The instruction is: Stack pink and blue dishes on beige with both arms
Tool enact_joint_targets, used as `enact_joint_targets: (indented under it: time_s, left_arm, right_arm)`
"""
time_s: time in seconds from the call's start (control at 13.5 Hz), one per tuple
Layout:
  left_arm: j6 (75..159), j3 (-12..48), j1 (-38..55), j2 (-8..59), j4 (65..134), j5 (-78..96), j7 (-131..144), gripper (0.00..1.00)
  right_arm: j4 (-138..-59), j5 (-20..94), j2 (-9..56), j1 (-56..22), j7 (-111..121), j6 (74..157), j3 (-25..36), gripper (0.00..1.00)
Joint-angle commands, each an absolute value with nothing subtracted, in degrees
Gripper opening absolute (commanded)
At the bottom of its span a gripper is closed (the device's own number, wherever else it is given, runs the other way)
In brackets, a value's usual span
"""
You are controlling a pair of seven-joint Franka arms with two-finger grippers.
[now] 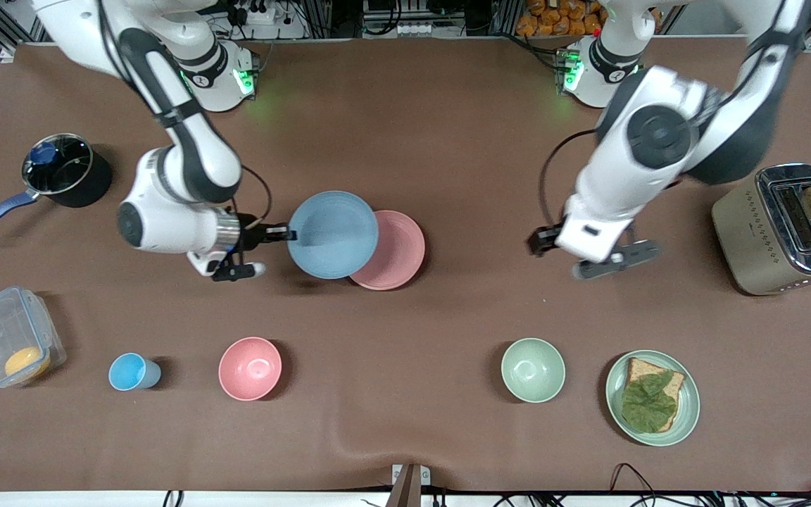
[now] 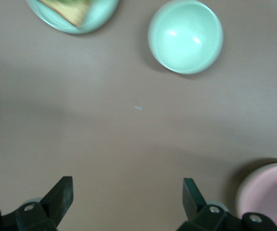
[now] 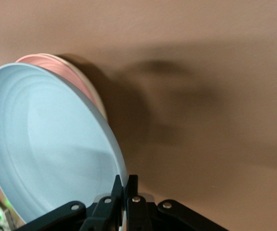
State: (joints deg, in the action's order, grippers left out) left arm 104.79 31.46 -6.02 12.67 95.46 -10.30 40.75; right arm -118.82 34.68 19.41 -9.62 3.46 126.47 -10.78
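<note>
The right gripper (image 1: 286, 232) has its jaws clamped on the rim of the blue plate (image 1: 333, 234), at the edge toward the right arm's end of the surface (image 1: 405, 127). In the right wrist view the jaws (image 3: 126, 192) pinch that thin rim from both faces, and the blue plate (image 3: 46, 144) spreads away from them, tilted. Past the plate's edge away from the jaws lies the pink plate (image 1: 395, 250), partly covered by the blue one; the right wrist view shows the pink plate (image 3: 61, 72) resting on a cream-beige plate (image 3: 97, 98), of which only a thin rim shows beneath it. Whether the blue plate touches the pink one cannot be told.

The left gripper (image 1: 592, 257) hangs over bare surface toward the left arm's end, well apart from the stack, with its jaws spread wide and nothing between them. In the left wrist view the two fingers (image 2: 61, 195) stand far apart over the brown surface (image 2: 128, 144); ahead of the jaws sits a pale green bowl (image 2: 185, 36), and beside that a green plate with bread and a leaf (image 2: 71, 14). The pink plate (image 2: 268, 197) shows just outside one finger.

Away from both jaws stand a toaster (image 1: 782, 232), a dark pot (image 1: 64, 172), a clear box (image 1: 11, 338), a blue cup (image 1: 131, 372) and a pink bowl (image 1: 250, 368).
</note>
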Motion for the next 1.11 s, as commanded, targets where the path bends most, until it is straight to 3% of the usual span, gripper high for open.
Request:
enact_joint_targets:
  time_s: [0.0,0.22,0.44,0.74,1.04]
  left_arm:
    - [98.12,31.73,-11.32,5.38,95.29,-11.77,31.66,1.00]
    - [87.05,31.55,-12.56,5.18,85.81,-11.52,30.94,1.00]
    - [85.61,31.38,-18.10,4.66,84.73,-5.48,20.71,1.00]
    - [83.77,15.23,-6.97,2.73,85.52,-3.52,10.82,1.00]
    - [83.41,9.26,-1.87,1.76,86.04,-2.56,9.23,1.00]
  right_arm:
    - [-120.41,36.12,18.71,-12.82,-0.61,130.42,-10.37,0.00]
    - [-119.97,36.56,20.65,-15.89,-5.34,133.49,-10.28,0.00]
    - [-119.97,36.74,22.85,-19.59,-8.78,138.85,-10.37,0.00]
    - [-119.79,38.76,23.38,-21.71,-10.11,140.89,-10.28,0.00]
    - [-119.62,38.85,23.55,-21.71,-10.11,140.89,-10.28,0.00]
